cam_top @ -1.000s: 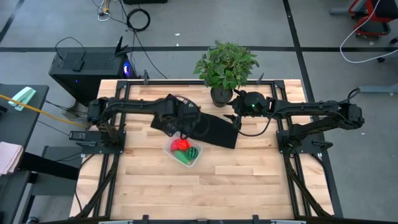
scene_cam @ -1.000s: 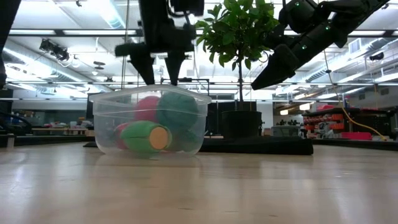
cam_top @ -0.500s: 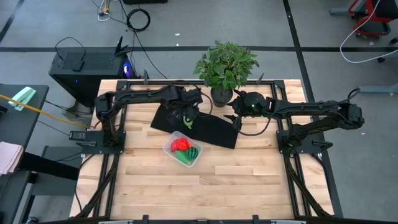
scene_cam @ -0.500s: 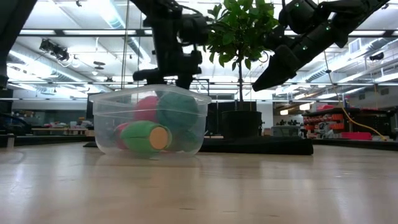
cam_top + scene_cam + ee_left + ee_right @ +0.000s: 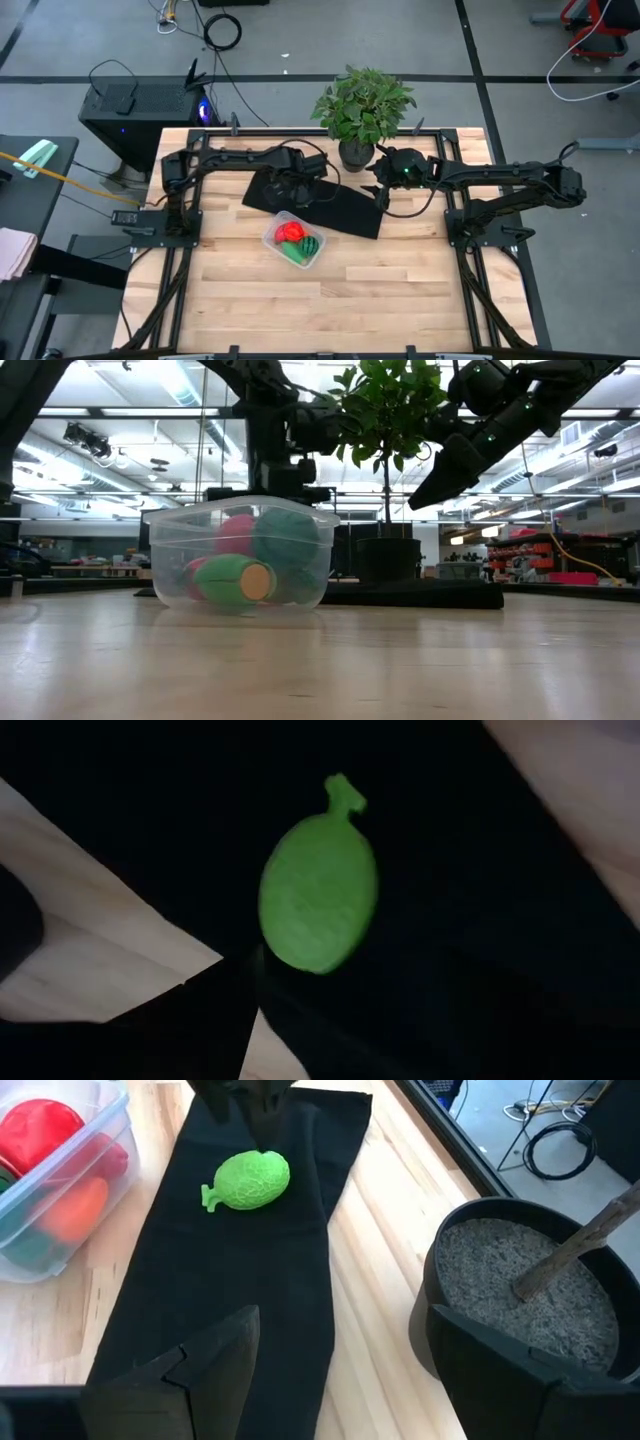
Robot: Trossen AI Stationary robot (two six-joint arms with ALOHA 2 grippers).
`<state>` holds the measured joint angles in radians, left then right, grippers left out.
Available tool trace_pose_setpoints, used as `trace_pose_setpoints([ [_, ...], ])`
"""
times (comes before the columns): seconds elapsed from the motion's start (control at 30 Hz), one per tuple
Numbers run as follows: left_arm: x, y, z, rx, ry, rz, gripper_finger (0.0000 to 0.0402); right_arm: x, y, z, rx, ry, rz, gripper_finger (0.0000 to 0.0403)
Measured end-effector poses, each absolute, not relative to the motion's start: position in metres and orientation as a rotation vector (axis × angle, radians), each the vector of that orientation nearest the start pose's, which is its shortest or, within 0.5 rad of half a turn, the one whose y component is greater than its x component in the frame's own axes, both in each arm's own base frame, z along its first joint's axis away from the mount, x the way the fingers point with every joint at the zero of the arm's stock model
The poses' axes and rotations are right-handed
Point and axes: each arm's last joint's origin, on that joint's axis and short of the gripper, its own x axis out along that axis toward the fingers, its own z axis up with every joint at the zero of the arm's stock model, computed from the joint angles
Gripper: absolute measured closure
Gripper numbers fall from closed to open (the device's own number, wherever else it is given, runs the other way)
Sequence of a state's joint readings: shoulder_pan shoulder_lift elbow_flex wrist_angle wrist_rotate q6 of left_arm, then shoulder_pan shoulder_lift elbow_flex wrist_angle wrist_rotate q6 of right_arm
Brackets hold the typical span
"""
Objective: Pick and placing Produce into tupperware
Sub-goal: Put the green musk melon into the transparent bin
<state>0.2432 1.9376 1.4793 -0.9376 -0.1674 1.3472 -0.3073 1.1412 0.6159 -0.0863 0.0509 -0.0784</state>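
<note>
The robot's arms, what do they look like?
Both are dark, jointed and thin. The left tool and right tool each have two chunky black fingers. A black cable loops below the right arm, and small green lights glow near its wrist.

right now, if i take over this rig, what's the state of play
Left pincer: open, over the black mat, right by the light green produce piece, not gripping it.
Right pincer: open, holds nothing, waits near the plant pot.
Tupperware: on the table in front of the mat, red and green pieces inside.
Done: most produce packed.
Left: the green piece on the mat.
</note>
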Motion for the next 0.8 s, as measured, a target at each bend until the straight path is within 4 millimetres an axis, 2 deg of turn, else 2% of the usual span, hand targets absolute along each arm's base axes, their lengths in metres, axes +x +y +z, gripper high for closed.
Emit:
trace_pose_setpoints([
  [0.27,0.372,0.099,0.2,1.092,1.349,-0.606,0.0109,0.219,-0.071,0.216,0.005,0.634,-0.322,0.0112],
  [0.53,0.377,0.096,0.174,1.132,1.412,-0.699,0.0109,0.219,-0.071,0.216,0.006,0.638,-0.321,0.0112],
  [0.8,0.382,0.096,0.174,1.13,1.363,-0.672,0.0108,0.219,-0.071,0.216,0.006,0.638,-0.321,0.0112],
])
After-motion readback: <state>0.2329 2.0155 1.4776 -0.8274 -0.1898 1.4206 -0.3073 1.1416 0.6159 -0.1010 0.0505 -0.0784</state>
